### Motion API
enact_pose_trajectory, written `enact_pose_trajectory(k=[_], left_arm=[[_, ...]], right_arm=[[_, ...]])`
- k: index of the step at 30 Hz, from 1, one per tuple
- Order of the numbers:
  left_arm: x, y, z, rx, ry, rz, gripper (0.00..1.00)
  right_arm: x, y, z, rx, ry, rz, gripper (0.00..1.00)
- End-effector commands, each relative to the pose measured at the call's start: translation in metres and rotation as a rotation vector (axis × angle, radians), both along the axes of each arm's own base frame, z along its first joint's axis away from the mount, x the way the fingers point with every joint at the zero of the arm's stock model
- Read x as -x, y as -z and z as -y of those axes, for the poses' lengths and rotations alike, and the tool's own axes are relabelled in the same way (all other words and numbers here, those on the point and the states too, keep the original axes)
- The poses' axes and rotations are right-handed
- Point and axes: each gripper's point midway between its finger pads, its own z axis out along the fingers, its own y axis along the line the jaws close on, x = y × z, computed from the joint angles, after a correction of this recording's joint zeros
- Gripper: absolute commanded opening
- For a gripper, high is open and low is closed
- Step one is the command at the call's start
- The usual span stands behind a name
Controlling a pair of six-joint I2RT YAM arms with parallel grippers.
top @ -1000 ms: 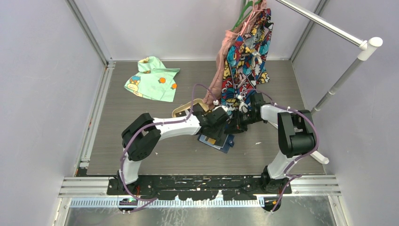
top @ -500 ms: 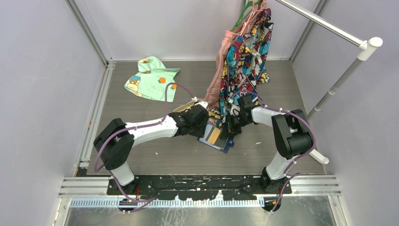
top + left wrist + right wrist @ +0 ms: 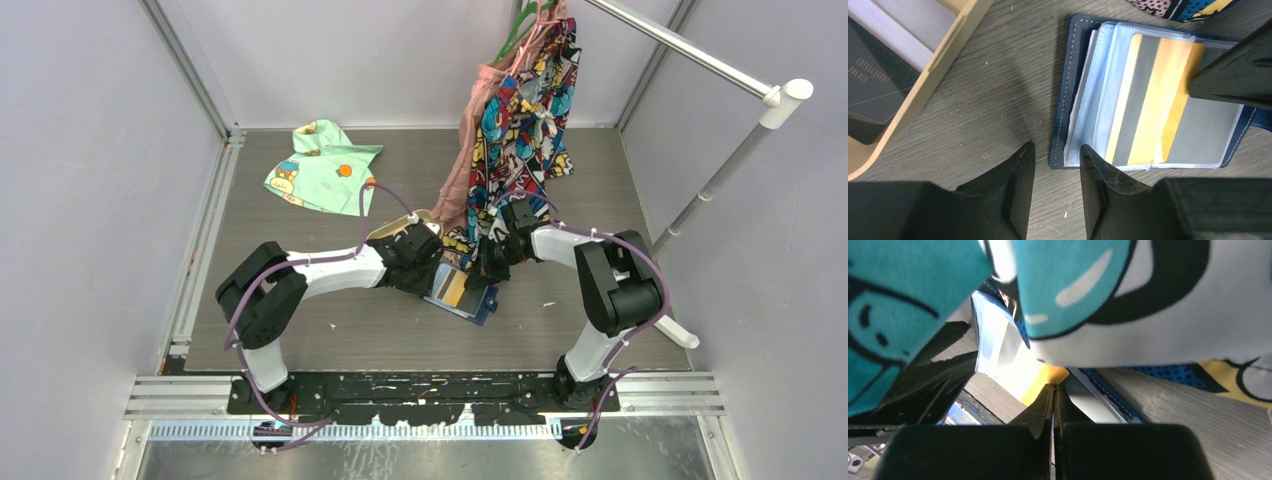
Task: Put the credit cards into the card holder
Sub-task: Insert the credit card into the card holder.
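Navy stitched wallet point(image 3: 1088, 95) lies open on the wood-grain table point(image 3: 998, 90), an orange-and-grey card point(image 3: 1160, 100) in its glossy pocket. Left gripper point(image 3: 1056, 147), narrowly parted and empty, sits at its edge; right gripper point(image 3: 1053, 387), pinched closed, touches the card.

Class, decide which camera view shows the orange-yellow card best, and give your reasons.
The left wrist view: the orange-yellow card lies large and sharp inside a clear pocket of the card holder. The top external view shows it only as a tiny patch; the right wrist view shows a sliver under hanging cloth.
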Motion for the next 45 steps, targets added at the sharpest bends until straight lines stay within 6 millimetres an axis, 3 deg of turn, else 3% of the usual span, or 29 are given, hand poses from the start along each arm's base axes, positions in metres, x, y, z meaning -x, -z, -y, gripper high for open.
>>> enact_pose_trajectory(k=[1,13,20,25,29,33,38,45], left_arm=[[0.005,0.009,0.009,0.027,0.027,-0.05,0.38],[0.012,0.005,0.012,0.058,0.033,-0.078,0.37],[0.014,-0.022,0.005,0.125,-0.013,-0.027,0.42],[0.011,-0.04,-0.001,0.149,-0.023,0.029,0.44],[0.007,-0.06,0.0,0.206,-0.019,0.095,0.42],[-0.001,-0.08,0.0,0.319,-0.074,0.162,0.37],[-0.004,-0.069,-0.009,0.317,-0.107,0.125,0.32],[-0.002,-0.025,-0.006,0.209,-0.088,0.014,0.31]], right_arm=[[-0.022,0.005,-0.007,0.011,0.046,0.028,0.01],[-0.026,0.002,-0.022,-0.07,0.019,-0.001,0.01],[-0.016,-0.045,0.002,-0.139,-0.112,0.142,0.09],[-0.006,-0.067,-0.001,-0.224,-0.235,0.23,0.1],[-0.003,-0.056,-0.01,-0.192,-0.232,0.182,0.01],[-0.003,-0.036,-0.016,-0.05,-0.231,0.178,0.01],[-0.011,-0.016,-0.007,0.102,-0.186,0.182,0.01],[-0.008,0.005,-0.017,0.133,-0.197,0.098,0.01]])
